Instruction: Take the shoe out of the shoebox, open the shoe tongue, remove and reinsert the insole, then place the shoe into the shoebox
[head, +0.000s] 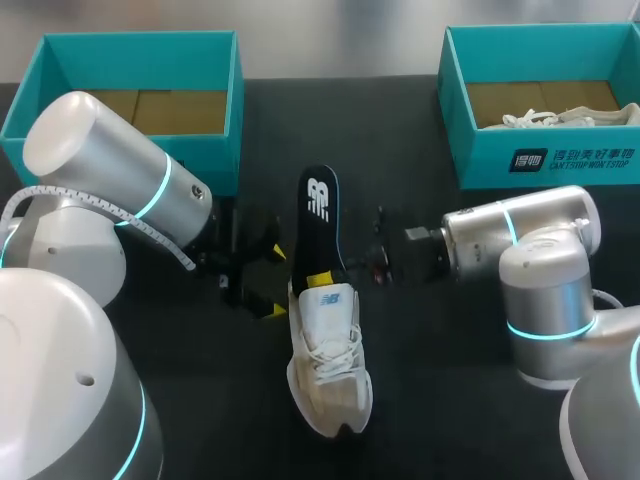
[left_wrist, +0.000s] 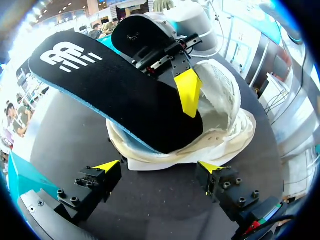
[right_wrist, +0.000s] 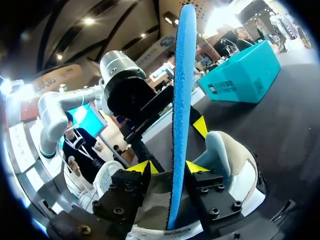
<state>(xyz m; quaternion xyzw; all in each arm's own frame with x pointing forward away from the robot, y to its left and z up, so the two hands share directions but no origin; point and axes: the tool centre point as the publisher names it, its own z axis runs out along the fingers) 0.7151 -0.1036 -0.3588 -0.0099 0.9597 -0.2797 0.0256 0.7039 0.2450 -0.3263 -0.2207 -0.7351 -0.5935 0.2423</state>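
A white shoe (head: 328, 365) lies in the middle of the dark table, its heel end toward the back. A black insole (head: 320, 215) with a blue underside (right_wrist: 181, 75) sticks up out of it at a slant. My right gripper (head: 335, 272) comes in from the right, and its fingers (right_wrist: 141, 167) straddle the insole (left_wrist: 100, 85) near the shoe's mouth. A gap shows on one side, so the gripper (right_wrist: 168, 167) is open. My left gripper (head: 272, 282) is wide open beside the shoe (left_wrist: 220, 130), holding nothing (left_wrist: 160, 167).
A teal shoebox (head: 236, 110) with only cardboard inside stands at the back left. A second teal box (head: 480, 160) at the back right holds another white shoe (head: 560, 118). Dark tabletop surrounds the shoe in front.
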